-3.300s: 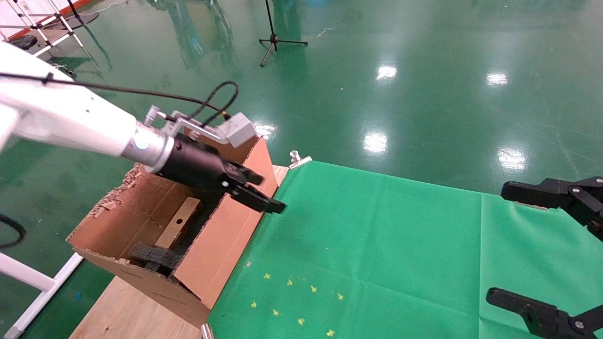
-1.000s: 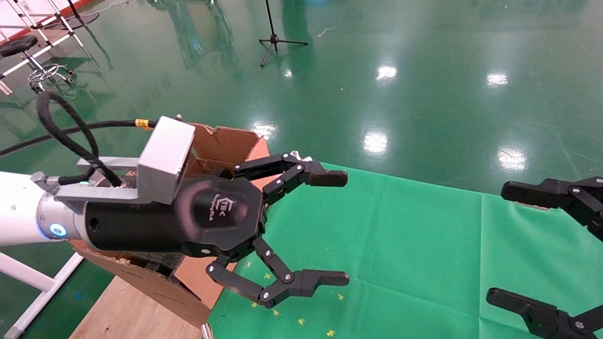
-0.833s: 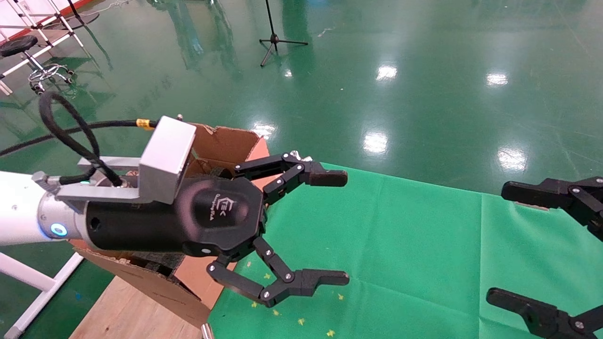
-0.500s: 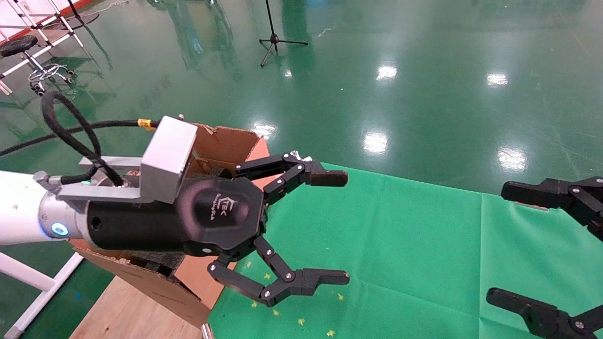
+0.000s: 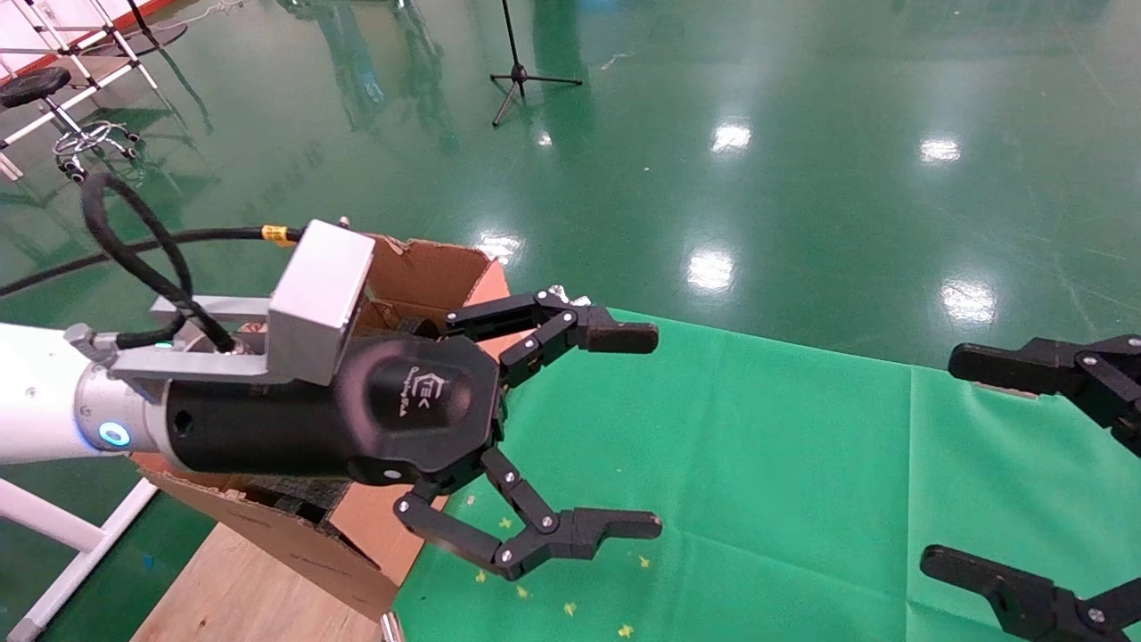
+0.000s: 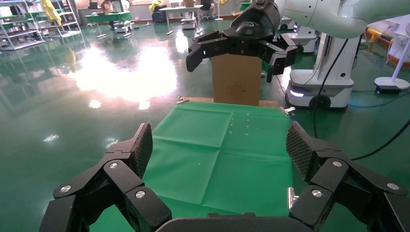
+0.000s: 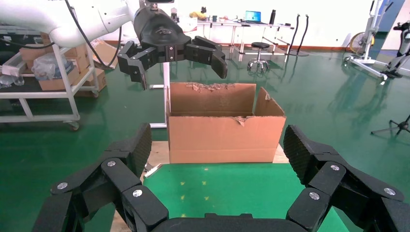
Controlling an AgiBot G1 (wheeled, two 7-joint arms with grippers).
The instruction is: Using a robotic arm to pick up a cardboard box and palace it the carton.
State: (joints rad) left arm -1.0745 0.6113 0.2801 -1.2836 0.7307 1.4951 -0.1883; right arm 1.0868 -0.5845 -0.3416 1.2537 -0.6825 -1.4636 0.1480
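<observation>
The white and silver robotic arm reaches in from the left of the head view. Its black gripper [image 5: 657,431] is open and empty, held over the green cloth right beside the carton [image 5: 428,267]. The arm covers most of the carton's inside, so the cardboard box is partly hidden. My right gripper [image 5: 940,456] is open at the cloth's right edge; its wrist view faces the carton [image 7: 225,135] between open jaws [image 7: 217,145]. My left gripper [image 6: 220,145] is open over the cloth, right beside the carton [image 6: 237,87].
The green cloth [image 5: 731,446] covers the table, with small yellow marks [image 5: 570,571] near the carton and metal clips at its corners [image 5: 562,299]. The carton stands on bare wood [image 5: 241,588] at the table's left end. A tripod [image 5: 526,76] stands on the floor beyond.
Since 3.3 s ago the white arm has drawn back from over the carton and turned, its fingers open wide as before. In the last second it has barely moved. The right gripper is still.
</observation>
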